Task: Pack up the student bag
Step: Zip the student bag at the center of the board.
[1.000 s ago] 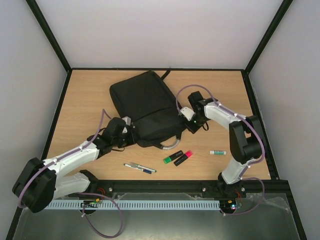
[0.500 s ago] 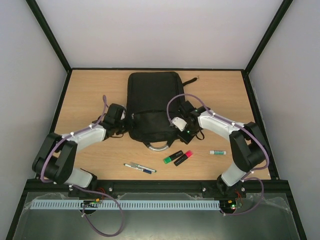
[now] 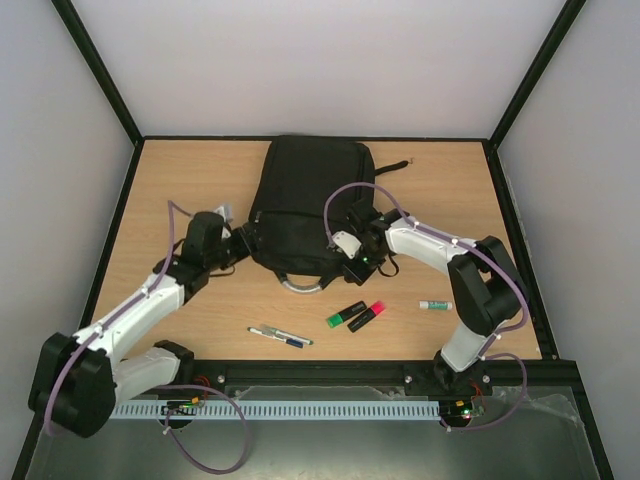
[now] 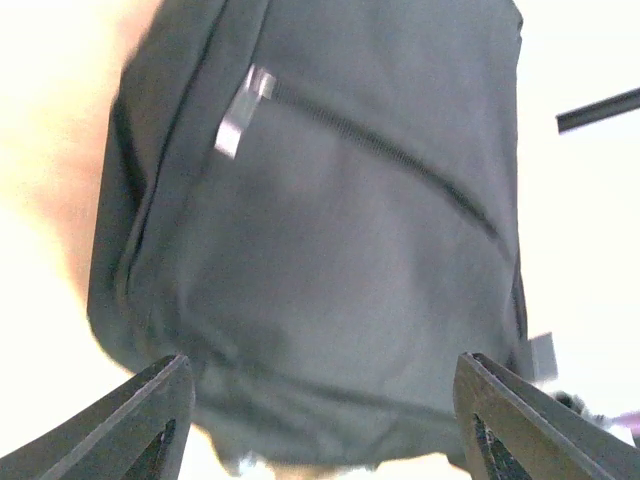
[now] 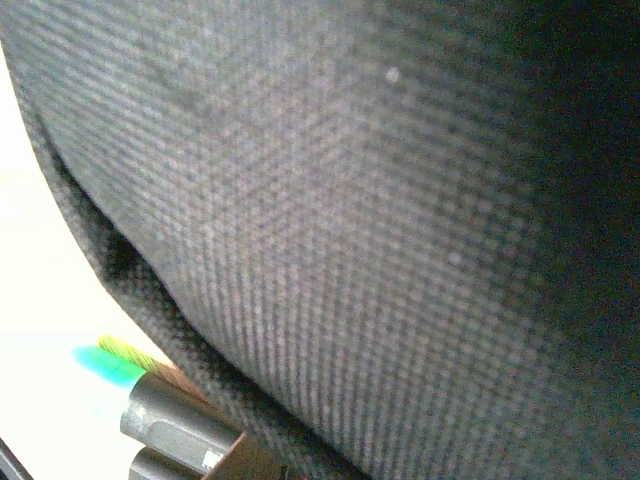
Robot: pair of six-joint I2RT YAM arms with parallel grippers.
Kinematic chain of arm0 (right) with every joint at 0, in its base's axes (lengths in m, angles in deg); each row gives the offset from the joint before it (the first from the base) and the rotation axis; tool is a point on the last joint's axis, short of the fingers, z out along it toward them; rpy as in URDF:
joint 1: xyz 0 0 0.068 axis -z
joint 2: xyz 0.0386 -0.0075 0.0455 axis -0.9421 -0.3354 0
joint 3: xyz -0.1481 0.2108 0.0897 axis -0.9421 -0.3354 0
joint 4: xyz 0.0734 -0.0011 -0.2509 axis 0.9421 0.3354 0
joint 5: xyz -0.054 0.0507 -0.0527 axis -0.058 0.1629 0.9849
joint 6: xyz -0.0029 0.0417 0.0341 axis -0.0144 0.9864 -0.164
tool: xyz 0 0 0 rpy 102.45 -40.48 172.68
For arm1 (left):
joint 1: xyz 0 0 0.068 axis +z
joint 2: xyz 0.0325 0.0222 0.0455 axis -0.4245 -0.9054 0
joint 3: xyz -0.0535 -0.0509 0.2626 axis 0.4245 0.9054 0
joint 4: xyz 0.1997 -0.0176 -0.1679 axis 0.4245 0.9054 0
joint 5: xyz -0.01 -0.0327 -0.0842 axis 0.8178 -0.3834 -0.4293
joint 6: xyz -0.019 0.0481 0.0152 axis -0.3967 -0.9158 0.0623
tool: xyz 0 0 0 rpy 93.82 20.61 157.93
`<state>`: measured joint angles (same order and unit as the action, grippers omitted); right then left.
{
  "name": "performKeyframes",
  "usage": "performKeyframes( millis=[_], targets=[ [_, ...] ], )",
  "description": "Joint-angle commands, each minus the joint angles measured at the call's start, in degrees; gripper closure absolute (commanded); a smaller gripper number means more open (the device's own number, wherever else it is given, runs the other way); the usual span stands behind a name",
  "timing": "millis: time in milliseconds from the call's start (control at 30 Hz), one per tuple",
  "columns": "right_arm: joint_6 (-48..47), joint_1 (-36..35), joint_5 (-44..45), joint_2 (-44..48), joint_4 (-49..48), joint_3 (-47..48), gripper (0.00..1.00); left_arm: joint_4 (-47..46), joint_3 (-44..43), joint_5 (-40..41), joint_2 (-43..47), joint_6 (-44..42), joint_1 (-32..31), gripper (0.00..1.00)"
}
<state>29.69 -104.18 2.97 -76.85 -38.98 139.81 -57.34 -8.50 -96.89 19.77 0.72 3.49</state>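
The student bag (image 3: 310,195), black and soft, lies flat at the middle back of the table, its grey loop handle (image 3: 303,284) pointing toward me. My left gripper (image 3: 237,241) stands open just off the bag's near left corner. In the left wrist view its fingers (image 4: 140,420) are spread wide with the bag (image 4: 330,250) ahead of them and nothing pinched. My right gripper (image 3: 358,262) sits shut at the bag's near right corner, on its fabric. The black weave (image 5: 350,220) fills the right wrist view and hides the fingers.
A green highlighter (image 3: 346,316) and a pink highlighter (image 3: 367,315) lie side by side near the bag's handle. A small white stick with a green cap (image 3: 435,305) rests to their right. A pen (image 3: 280,337) lies near the front edge.
The bag turned from a leftward slant to nearly straight and slid toward the back. My left gripper opened, let go of its corner and drew back left. The right stayed shut at its corner.
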Motion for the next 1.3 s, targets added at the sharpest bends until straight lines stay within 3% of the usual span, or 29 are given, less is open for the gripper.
performKeyframes(
  millis=[0, 200, 533, 967, 1133, 1267],
  targets=[
    [1.1, -1.5, -2.9, -2.3, 0.4, 2.5, 0.99, -0.5, 8.8, -4.2, 4.6, 10.8, -2.8, 0.27],
    [1.3, -4.3, -1.9, -4.5, 1.0, 4.9, 0.99, -6.1, 11.4, -2.8, 4.4, 18.9, -8.7, 0.26],
    [0.9, -7.2, -1.6, -4.1, 1.1, 4.0, 0.99, -17.2, 6.2, -4.4, -10.2, 23.2, -14.9, 0.28],
    [1.2, -7.5, -1.0, -3.8, 0.1, 2.5, 0.99, -23.8, -0.9, -6.6, -22.2, 26.7, -18.5, 0.41],
    [1.2, -7.4, -0.5, -3.4, 0.4, 2.4, 0.99, -24.2, -0.8, -6.1, -22.8, 27.4, -18.7, 0.63],
    [1.0, -7.4, 0.1, -3.7, 1.4, 2.5, 0.99, -22.7, -0.6, -5.2, -20.9, 26.8, -18.8, 0.86]
  ],
)
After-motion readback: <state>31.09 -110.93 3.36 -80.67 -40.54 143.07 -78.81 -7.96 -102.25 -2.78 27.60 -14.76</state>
